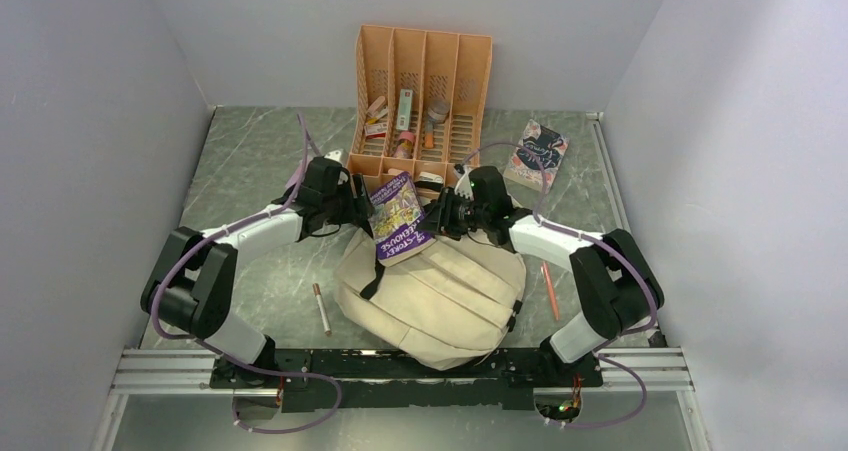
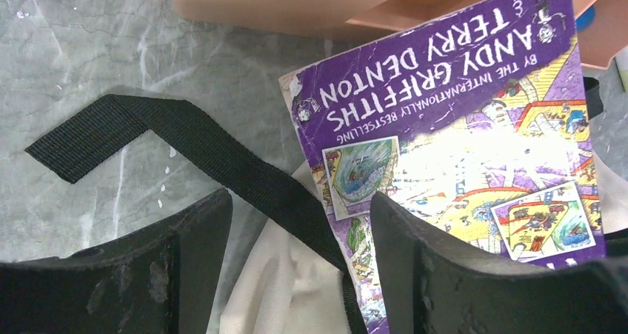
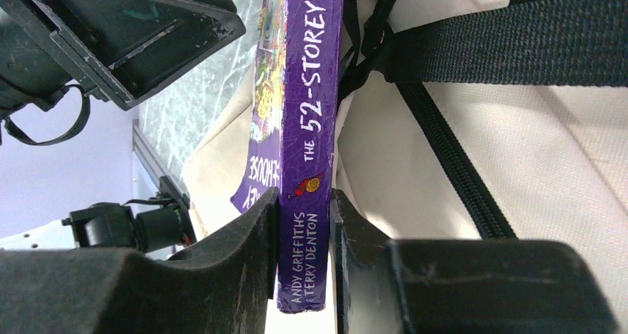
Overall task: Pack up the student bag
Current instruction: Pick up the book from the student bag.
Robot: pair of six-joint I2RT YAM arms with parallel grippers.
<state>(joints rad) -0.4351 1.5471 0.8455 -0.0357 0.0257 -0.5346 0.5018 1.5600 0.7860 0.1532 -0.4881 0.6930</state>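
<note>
Student bag [image 1: 440, 296] lies flat just beyond the arm bases, with a pen [image 1: 321, 308] and a pencil [image 1: 548, 289] loose on either side. At its far edge the right gripper [image 3: 305, 201] clamps the purple book [image 1: 398, 216] by its spine, seemingly not yet inside. The left gripper [image 2: 300, 223] gapes around a black strap [image 2: 185, 141]. Beyond, the orange organiser [image 1: 420, 81] and a second book [image 1: 537, 154] wait, so packing looks barely begun

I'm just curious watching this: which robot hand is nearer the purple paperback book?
The right. The right hand clamps the purple paperback book near its spine; the left hand is open just beside its cover, straddling a black fabric strap.
</note>
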